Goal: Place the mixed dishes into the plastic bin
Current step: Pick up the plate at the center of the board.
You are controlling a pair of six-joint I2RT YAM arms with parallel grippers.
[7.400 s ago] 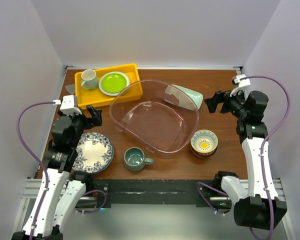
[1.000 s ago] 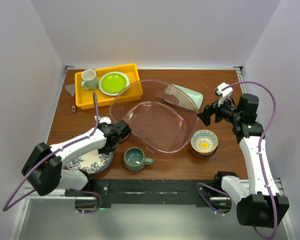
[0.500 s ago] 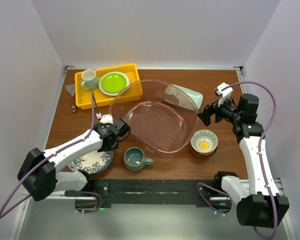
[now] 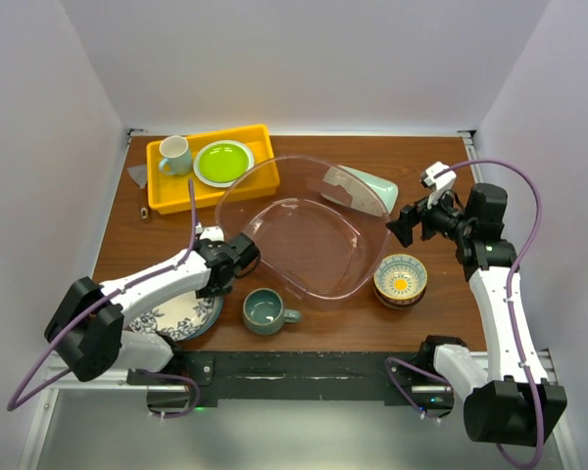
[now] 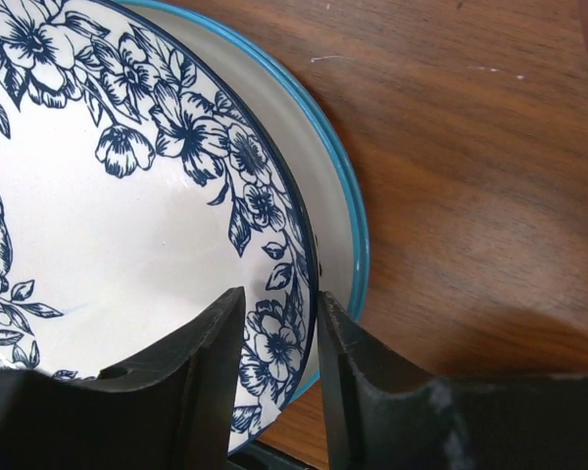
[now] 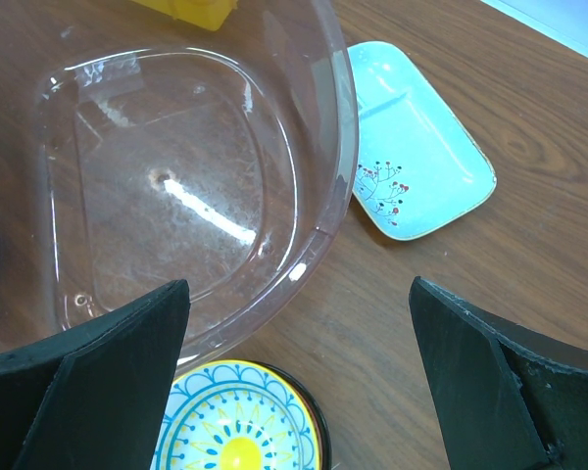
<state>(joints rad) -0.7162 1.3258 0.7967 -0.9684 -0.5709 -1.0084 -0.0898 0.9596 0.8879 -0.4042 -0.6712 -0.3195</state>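
From above, the left pincer [image 4: 243,250] lay low at the far right edge of the stacked plates [image 4: 171,315]. The clear bin [image 4: 304,240] stood just to its right and the grey-green mug [image 4: 265,311] sat close by, nearer the arm bases. The right pincer [image 4: 404,223] hung spread wide. The bin was to its left, the pale-green tray [image 4: 363,188] was beyond it, and the stacked bowls [image 4: 401,278] were nearer its base. Every dish lay on the table, outside the bin.

In the left wrist view, the left pincer [image 5: 272,299] straddled the rim of the flowered plate [image 5: 108,196], which rested on a blue-rimmed plate [image 5: 323,186]. I could not tell whether it pinched the rim.

In the right wrist view, the right pincer [image 6: 299,284] stood wide apart with nothing between its fingers. Below it were the bin [image 6: 167,196], the tray [image 6: 421,147] just beside the bin's rim, and a yellow-inside bowl [image 6: 240,421].
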